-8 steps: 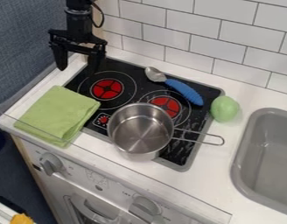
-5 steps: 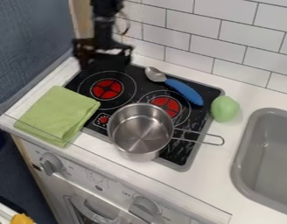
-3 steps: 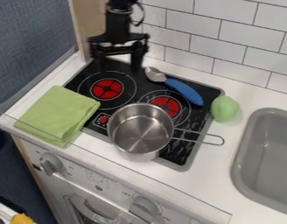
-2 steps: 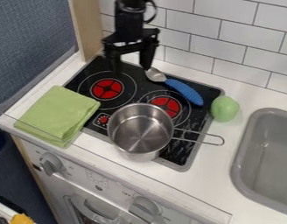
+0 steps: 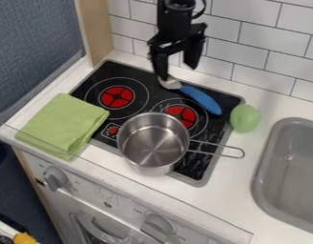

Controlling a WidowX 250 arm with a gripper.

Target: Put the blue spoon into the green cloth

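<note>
The blue spoon [image 5: 201, 99] lies on the black stove top [image 5: 89, 86], near its back edge. Its metal bowl points to the upper left, and its blue handle slants down to the right. It is out of the green cloth.

The gripper [image 5: 177, 71] hangs over the bowl end of the spoon. Its two fingers are spread wide, with a gap between them and nothing held. One fingertip overlaps the bowl in the view; whether they touch, one cannot tell.

A shiny pot [image 5: 152, 145] sits in front of the spoon, partly over a red ring [image 5: 181, 114]. Its thin wire handle sticks out to the right, past the stove top. A round green toy [image 5: 245, 118] sits just beside the end of the spoon, on the white counter [image 5: 239, 190].

The green cloth [image 5: 62, 125] lies folded at the left, partly on the stove top. Another red ring [image 5: 116, 96] shows between cloth and spoon. At the right is a gray sink [image 5: 299, 122]. Small print marks the front panel [image 5: 89, 188], by two knobs [image 5: 55, 178].
</note>
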